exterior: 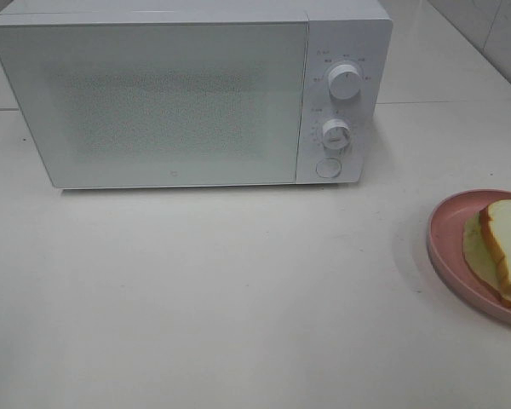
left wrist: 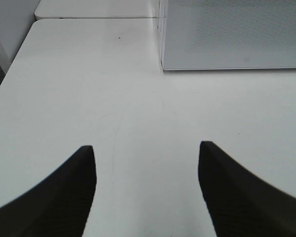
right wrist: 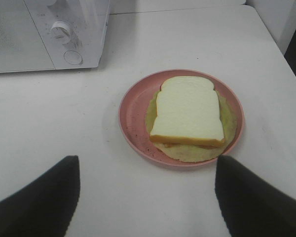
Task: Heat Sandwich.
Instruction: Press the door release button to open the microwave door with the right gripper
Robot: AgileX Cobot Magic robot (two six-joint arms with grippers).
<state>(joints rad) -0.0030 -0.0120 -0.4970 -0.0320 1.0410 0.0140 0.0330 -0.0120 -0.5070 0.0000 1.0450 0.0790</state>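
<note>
I am watching a white microwave (exterior: 192, 94) sitting at the back of the pale tabletop (exterior: 238, 298), its frosted door (exterior: 111, 119) shut. An upper knob (exterior: 345, 83), a lower knob (exterior: 335, 135) and a round button (exterior: 328, 167) are lining the panel on its right side.

The sandwich (right wrist: 188, 111) is lying on a round pink plate (right wrist: 130, 111), which is resting on the tabletop in front of the microwave and off to its right, apart from it. In the high view the plate is running off the right edge, so only part of it is showing. From the right wrist camera I am seeing the whole of it. A slice of white bread with a golden crust is lying flat on top. A pale yellow-green layer is spreading out past the bread on several sides, and a thin darker strip is peeking out under the crust edge nearest the camera.

The right tool (right wrist: 148, 159) is hovering above the tabletop near the plate with its two dark fingers (right wrist: 44, 197) spread wide, gripping nothing and touching neither the plate nor the food.

The left tool (left wrist: 147, 146) is hanging over bare tabletop near the microwave's front left corner. It too is released, its fingers (left wrist: 64, 192) standing apart with only the white surface between them.
</note>
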